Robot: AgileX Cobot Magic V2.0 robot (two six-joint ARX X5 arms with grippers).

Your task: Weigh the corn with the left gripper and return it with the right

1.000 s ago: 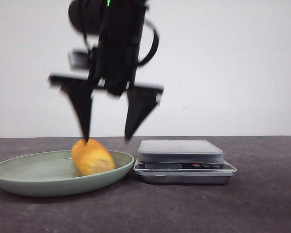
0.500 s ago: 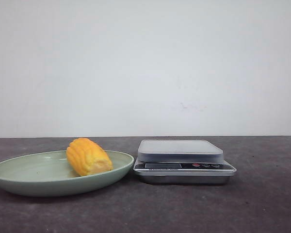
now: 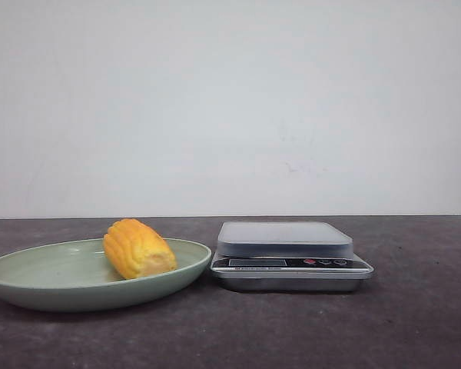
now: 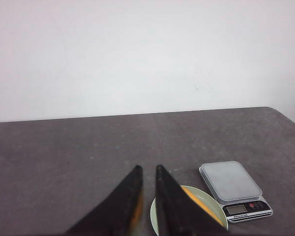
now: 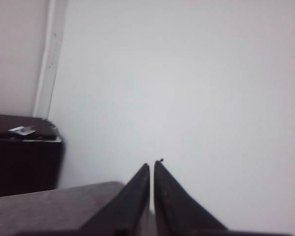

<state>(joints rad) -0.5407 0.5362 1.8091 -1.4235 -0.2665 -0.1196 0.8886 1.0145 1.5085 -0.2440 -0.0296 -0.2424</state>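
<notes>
The corn (image 3: 138, 247), a stubby yellow-orange cob piece, lies on its side in the green plate (image 3: 31, 273), near the plate's right rim. No gripper touches it, and no arm shows in the front view. My left gripper (image 4: 148, 169) hangs high above the table, fingers drawn together to a narrow slit with nothing between them. Past its fingers I see the plate (image 4: 212, 209) and only an orange sliver of the corn (image 4: 199, 202). My right gripper (image 5: 152, 164) is shut and empty, pointing at the white wall.
A silver kitchen scale (image 3: 288, 250) with a bare grey platform stands right beside the plate, almost touching its rim; it also shows as the scale (image 4: 231, 181) in the left wrist view. A dark cabinet (image 5: 22, 157) stands off the table's side.
Several seconds ago an open gripper hung just over the corn; it has since left the front view. The corn rolled slightly left and now lies still.
</notes>
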